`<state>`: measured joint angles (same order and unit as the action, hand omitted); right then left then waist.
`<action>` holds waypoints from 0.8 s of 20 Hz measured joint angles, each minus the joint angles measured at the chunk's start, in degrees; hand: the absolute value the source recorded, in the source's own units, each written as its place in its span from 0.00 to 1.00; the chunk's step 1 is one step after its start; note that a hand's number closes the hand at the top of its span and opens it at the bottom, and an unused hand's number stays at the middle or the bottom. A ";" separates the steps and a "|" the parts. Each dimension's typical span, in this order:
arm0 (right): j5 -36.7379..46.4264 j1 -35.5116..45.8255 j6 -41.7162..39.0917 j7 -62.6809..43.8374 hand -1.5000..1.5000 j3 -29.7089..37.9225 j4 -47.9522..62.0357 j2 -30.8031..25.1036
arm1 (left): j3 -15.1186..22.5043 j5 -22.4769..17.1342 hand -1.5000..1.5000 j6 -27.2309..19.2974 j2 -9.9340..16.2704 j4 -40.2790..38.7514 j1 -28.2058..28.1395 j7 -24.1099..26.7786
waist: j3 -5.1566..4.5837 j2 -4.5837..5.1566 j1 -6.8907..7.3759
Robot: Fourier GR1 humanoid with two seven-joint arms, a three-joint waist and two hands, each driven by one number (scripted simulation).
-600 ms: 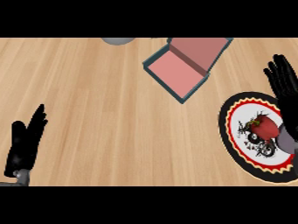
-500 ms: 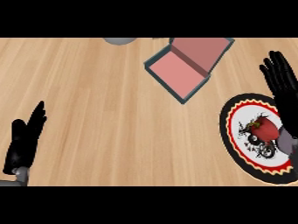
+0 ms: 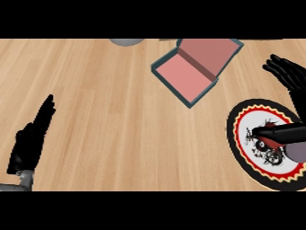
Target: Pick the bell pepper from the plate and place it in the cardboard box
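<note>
The red bell pepper (image 3: 266, 140) lies on a round plate (image 3: 248, 157) with a black and red rim, at the right of the counter. My right hand (image 3: 299, 87) hovers over the plate's far right side with its fingers straight, pointing away from me. Its thumb (image 3: 284, 132) stretches left across the top of the pepper and hides most of it. The cardboard box (image 3: 181, 76), teal outside and pink inside, sits open at the back centre with its lid tipped up behind. My left hand (image 3: 31, 141) rests open at the lower left, far from both.
A grey rounded object (image 3: 127, 41) shows at the counter's far edge, left of the box. Bare wooden counter (image 3: 109, 112) lies between my two hands and between the plate and the box.
My right hand has shifted slightly left over the plate, and its thumb now lies across the pepper. The left hand has moved slightly forward and right.
</note>
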<state>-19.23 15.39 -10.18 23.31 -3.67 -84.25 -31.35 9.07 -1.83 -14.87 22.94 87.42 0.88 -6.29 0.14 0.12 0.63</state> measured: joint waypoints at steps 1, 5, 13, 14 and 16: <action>-1.00 -0.15 -1.96 2.51 0.00 1.01 2.41 0.22 | 0.26 0.32 0.50 0.10 -0.24 0.06 -0.19 0.59 | 0.01 0.04 0.02; 1.71 1.84 -9.66 12.82 0.00 3.15 12.30 -2.50 | 0.07 0.96 0.50 0.45 -1.14 -0.96 -0.12 2.25 | -0.03 0.16 0.16; 18.33 4.84 -11.36 18.71 0.00 0.91 14.36 -17.36 | -0.28 1.21 0.50 1.02 -1.10 -0.37 -0.04 2.00 | -0.11 0.10 0.21; 20.65 5.20 -11.34 18.71 0.00 -0.01 14.30 -19.10 | -0.36 1.26 0.50 1.04 -1.22 -0.74 0.27 2.19 | -0.13 0.13 0.21; 25.28 4.74 -11.35 18.82 0.00 -2.20 13.42 -22.58 | -0.34 1.44 0.50 1.01 -1.14 -0.17 -0.07 1.94 | -0.15 0.03 0.18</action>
<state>6.05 20.13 -21.54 42.13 -5.88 -70.83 -53.92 8.73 -0.39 -13.86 21.80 87.25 0.81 -4.35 -0.01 0.15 0.81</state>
